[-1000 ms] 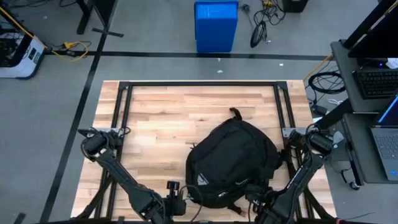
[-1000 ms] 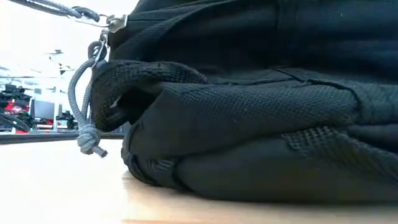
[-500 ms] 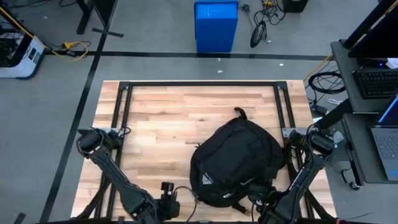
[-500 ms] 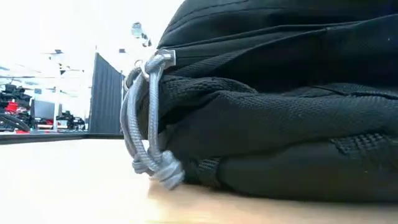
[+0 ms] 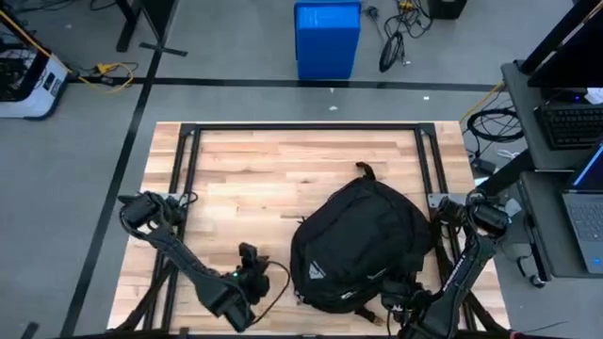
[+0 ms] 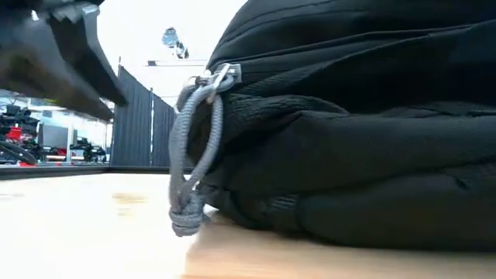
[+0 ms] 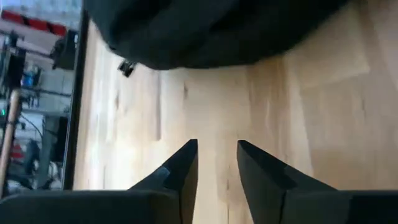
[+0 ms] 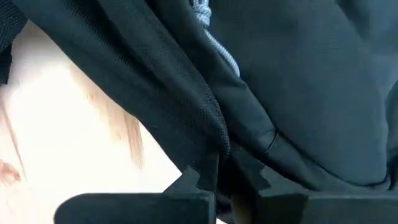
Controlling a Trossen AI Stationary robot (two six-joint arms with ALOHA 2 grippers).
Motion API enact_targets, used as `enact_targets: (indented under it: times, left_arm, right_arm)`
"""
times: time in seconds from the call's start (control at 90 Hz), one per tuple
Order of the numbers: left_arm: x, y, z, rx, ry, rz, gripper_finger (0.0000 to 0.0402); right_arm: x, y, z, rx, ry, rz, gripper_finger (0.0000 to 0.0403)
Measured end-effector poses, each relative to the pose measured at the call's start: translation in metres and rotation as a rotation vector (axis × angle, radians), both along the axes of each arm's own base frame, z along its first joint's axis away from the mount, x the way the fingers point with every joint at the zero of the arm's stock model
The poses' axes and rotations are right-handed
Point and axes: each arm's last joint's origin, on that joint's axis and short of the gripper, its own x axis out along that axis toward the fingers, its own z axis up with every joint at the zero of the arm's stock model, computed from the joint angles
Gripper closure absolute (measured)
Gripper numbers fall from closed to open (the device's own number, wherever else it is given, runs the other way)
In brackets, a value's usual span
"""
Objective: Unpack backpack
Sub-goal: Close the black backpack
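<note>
The backpack (image 5: 363, 243) fills the table's (image 5: 254, 179) near right part, blocking passage there. The far half and the left side are bare wood. The left gripper (image 5: 248, 254), slightly parted, hovers just left of it; the right gripper (image 5: 388, 292) pinches its fabric at the near edge.

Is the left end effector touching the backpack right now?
Apart. In the left wrist view, the left end effector points across bare wooden table, with a clear strip of wood between its fingertips and the backpack.
</note>
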Motion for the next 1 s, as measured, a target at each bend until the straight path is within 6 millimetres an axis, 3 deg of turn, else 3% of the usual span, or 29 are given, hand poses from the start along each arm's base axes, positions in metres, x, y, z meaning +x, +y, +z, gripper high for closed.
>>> enact_targets:
  times: [0.111,0.289,0.578,0.789,0.911,1.0]
  left_arm:
    - [0.007,0.002,-0.014,0.058,0.008,-0.131,0.0275]
    - [0.026,0.006,-0.018,0.137,-0.039,-0.272,0.0248]
    - [0.055,0.046,-0.017,0.121,-0.051,-0.138,0.0245]
    - [0.059,0.063,-0.027,-0.153,0.136,-0.167,0.0245]
    - [0.061,0.068,-0.027,-0.112,0.144,-0.164,0.0245]
    - [0.059,0.069,-0.022,0.025,0.053,-0.075,0.0245]
  right_arm:
    - [-0.003,0.003,0.0,-0.011,-0.026,0.025,0.0403]
    - [-0.006,0.006,0.0,0.007,-0.039,0.032,0.0403]
    - [-0.005,0.008,-0.001,0.025,-0.051,0.032,0.0403]
    - [-0.006,0.009,-0.001,0.028,-0.062,0.024,0.0403]
    - [-0.006,0.009,-0.001,0.026,-0.057,0.033,0.0403]
    - [-0.006,0.009,-0.001,0.026,-0.056,0.035,0.0403]
